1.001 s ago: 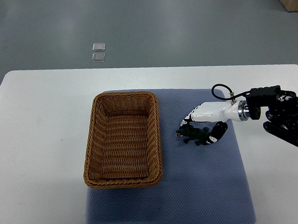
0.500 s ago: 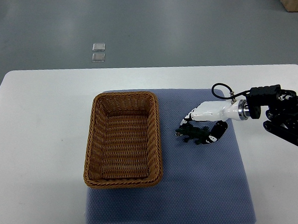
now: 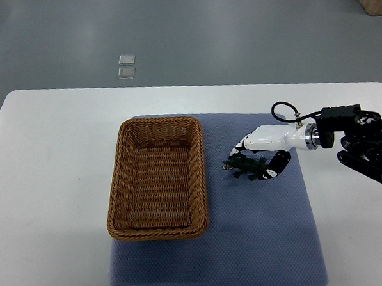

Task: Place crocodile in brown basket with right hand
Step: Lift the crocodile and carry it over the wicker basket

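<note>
- Gripping the crocodile point(image 3: 246, 166), the right hand point(image 3: 268, 140) has a white finger on the toy's left side and a dark one point(image 3: 278, 164) on its right side; the grasp is closed on it.
- Crocodile: dark green, over the blue mat point(image 3: 256, 249), right of table centre, nearer the far edge than the near one. It's outside the brown basket point(image 3: 163, 120), near its right wall but apart from it, w/ a strip of bare mat between.
- In the way: only the basket's right rim lies btw toy and basket interior.
- Basket: rectangular wicker, approx mid-table, on the mat's left part; left side reaches past the mat over the white table point(image 3: 48, 174).
- Black arm point(image 3: 364, 145) comes in over the table's right edge, partly cut off there; a black cable point(image 3: 282, 109) loops at the wrist.
- Off the table: two small clear squares point(image 3: 126, 67) on the grey floor beyond the far edge; a wooden box point(image 3: 381, 5) mostly cut off, top right.
- Hard to tell: croc is prob. just clear of the mat, but contact can't be confirmed; its head and tail ends are too small to make out.
</note>
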Motion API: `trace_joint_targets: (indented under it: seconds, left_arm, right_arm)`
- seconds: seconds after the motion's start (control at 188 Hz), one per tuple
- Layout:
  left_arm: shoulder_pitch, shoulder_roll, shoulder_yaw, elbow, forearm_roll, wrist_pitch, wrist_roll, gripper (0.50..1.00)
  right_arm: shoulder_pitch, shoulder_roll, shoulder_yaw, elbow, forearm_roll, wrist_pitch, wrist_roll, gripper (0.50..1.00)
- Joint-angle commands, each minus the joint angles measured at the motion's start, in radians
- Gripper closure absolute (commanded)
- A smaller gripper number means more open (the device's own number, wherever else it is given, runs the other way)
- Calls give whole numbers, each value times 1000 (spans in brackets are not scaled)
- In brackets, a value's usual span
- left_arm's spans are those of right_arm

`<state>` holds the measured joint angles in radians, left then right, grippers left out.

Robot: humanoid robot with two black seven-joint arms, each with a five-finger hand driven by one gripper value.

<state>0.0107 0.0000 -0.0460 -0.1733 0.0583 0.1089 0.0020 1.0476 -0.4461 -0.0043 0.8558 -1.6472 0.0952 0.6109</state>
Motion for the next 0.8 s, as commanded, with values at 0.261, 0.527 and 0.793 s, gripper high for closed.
trace_joint_targets:
  seconds: [0.261, 0.527, 0.793]
  left_arm:
    - [0, 0, 0, 0, 0, 0, 0, 500]
    - [0, 0, 0, 0, 0, 0, 1, 500]
    - [0, 0, 0, 0, 0, 0, 1, 500]
  right_arm:
    - [49, -6, 7, 0, 6, 8, 0, 989]
    - [140, 3, 7, 5, 35, 35, 0, 989]
    - [227, 129, 7, 6, 38, 90, 0, 987]
